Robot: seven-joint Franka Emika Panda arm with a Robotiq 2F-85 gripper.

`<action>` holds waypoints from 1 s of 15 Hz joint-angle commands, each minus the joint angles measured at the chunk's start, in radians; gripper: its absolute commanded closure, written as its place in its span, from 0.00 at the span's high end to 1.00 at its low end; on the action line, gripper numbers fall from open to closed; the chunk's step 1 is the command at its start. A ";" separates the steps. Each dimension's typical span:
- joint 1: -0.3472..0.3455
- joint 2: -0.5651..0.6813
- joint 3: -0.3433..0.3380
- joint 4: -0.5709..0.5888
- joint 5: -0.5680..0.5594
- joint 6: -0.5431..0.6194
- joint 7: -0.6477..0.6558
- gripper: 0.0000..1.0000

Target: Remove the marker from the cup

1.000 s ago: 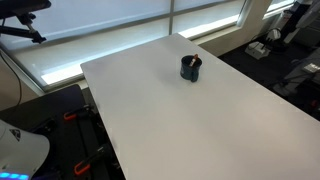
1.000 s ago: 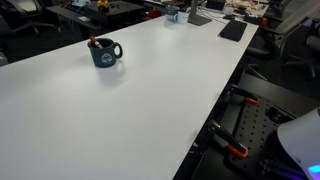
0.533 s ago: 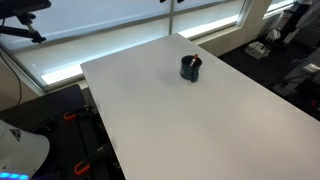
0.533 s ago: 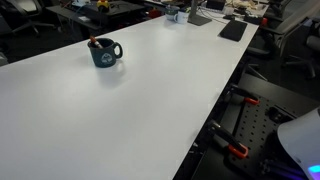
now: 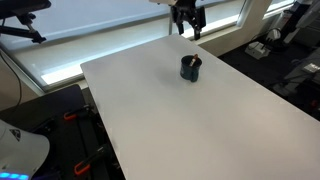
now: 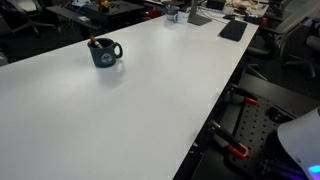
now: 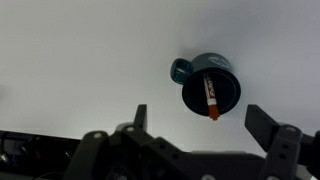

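We see the pincer [image 5: 188, 29] hanging above the far end of the white surface [image 5: 170, 120], well apart from the cup [image 5: 190, 68] below it. It is released: the jaws stand wide apart with nothing between them. In the wrist view both fingers [image 7: 262, 124] show low in the picture, and the cup sits between them, farther off. The marker [image 7: 211, 96] is in the cup, leaning across the dark opening with its red end at the rim. In an exterior view the cup [image 6: 104, 53] stands upright on the surface, its handle [image 6: 118, 49] to the right of the picture. There the marker's tip pokes just above the rim on the side away from the handle.
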 commanded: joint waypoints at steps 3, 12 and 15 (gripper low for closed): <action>0.057 -0.018 -0.056 0.021 0.060 0.023 0.006 1.00; 0.076 0.076 -0.066 0.083 0.053 0.028 -0.008 1.00; 0.078 0.117 -0.064 0.088 0.057 0.065 -0.055 1.00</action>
